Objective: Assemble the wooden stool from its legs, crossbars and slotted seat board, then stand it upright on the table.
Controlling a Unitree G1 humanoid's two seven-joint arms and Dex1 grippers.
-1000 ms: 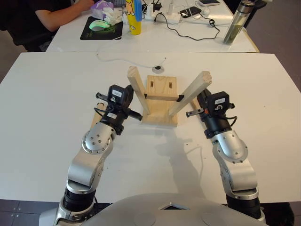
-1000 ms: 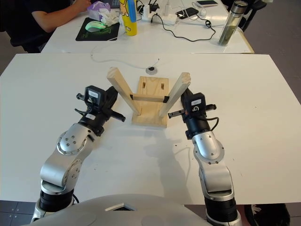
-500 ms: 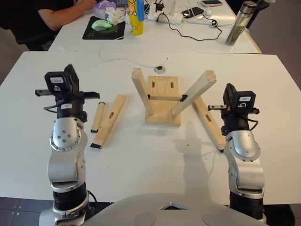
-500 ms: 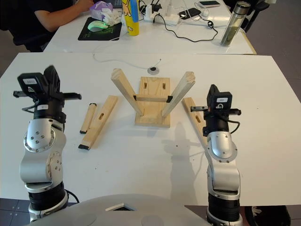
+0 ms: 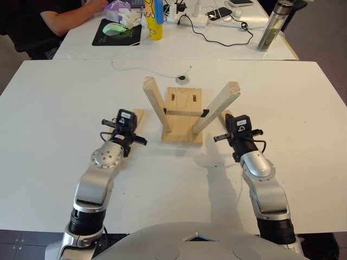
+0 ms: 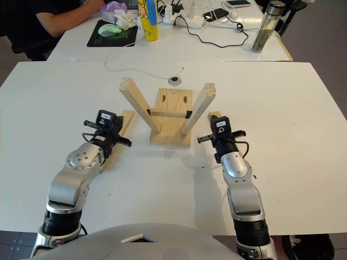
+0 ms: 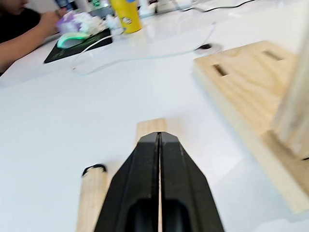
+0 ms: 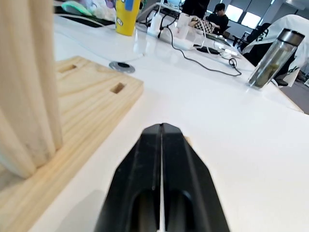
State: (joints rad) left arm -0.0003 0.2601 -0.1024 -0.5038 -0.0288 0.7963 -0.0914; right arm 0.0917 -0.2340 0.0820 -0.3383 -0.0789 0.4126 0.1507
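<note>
Opening first is key: left gripper (image 7: pixel 158 137) and right gripper (image 8: pixel 161 127) sit closed over loose legs (image 7: pixel 151 125), probably not touching.

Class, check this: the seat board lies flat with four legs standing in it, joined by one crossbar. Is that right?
No. Only two legs stand in the seat board, joined by one crossbar; the two far slots are empty, as the left eye view shows.

Bright, even overhead light with soft shadows
</note>
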